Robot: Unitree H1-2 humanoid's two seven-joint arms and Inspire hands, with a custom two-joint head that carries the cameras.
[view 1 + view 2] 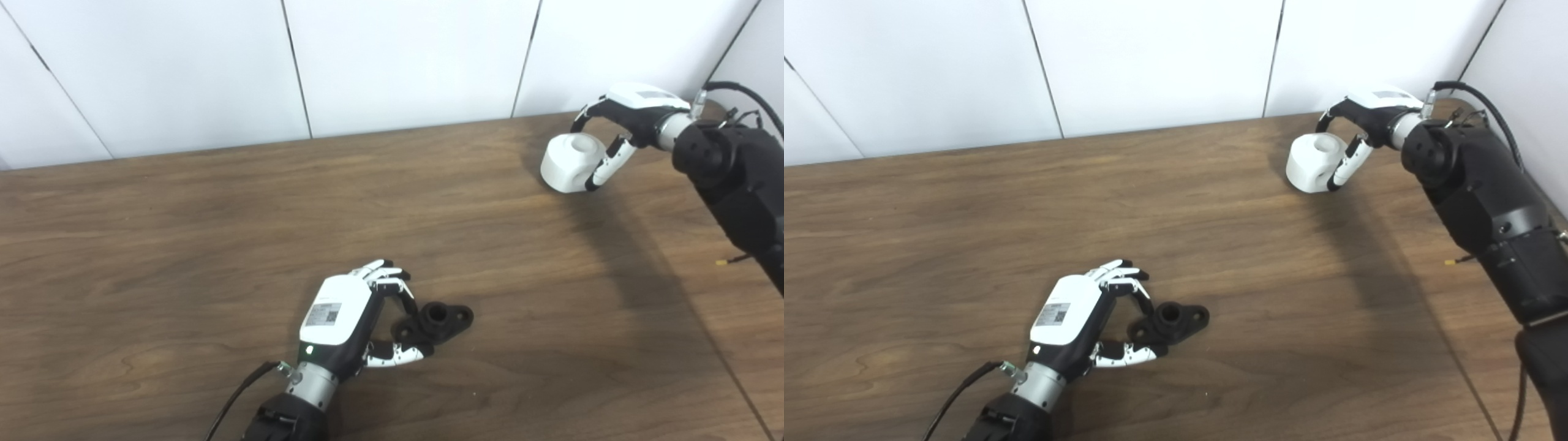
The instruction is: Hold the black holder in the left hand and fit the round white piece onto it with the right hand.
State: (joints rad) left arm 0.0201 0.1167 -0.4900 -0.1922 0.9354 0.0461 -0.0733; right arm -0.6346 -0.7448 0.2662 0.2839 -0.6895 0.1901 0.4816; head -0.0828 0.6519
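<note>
The black holder (pixel 438 318), a small flanged part with a central bore, lies on the wooden table (pixel 184 245) near the front middle. My left hand (pixel 361 312) is curled around its left end, fingers above and thumb (pixel 401 354) below, touching it. The round white piece (pixel 569 162), a short cylinder with a hole on top, is at the far right of the table. My right hand (pixel 618 131) wraps it, fingers behind and thumb (pixel 607 164) in front. Both also show in the right eye view: the holder (pixel 1176 320) and the white piece (pixel 1315 162).
A white panelled wall (pixel 392 61) runs along the table's far edge. The right arm (pixel 735 177) with its cables stretches along the table's right side. A small yellow-tipped bit (pixel 723 263) lies by the right arm.
</note>
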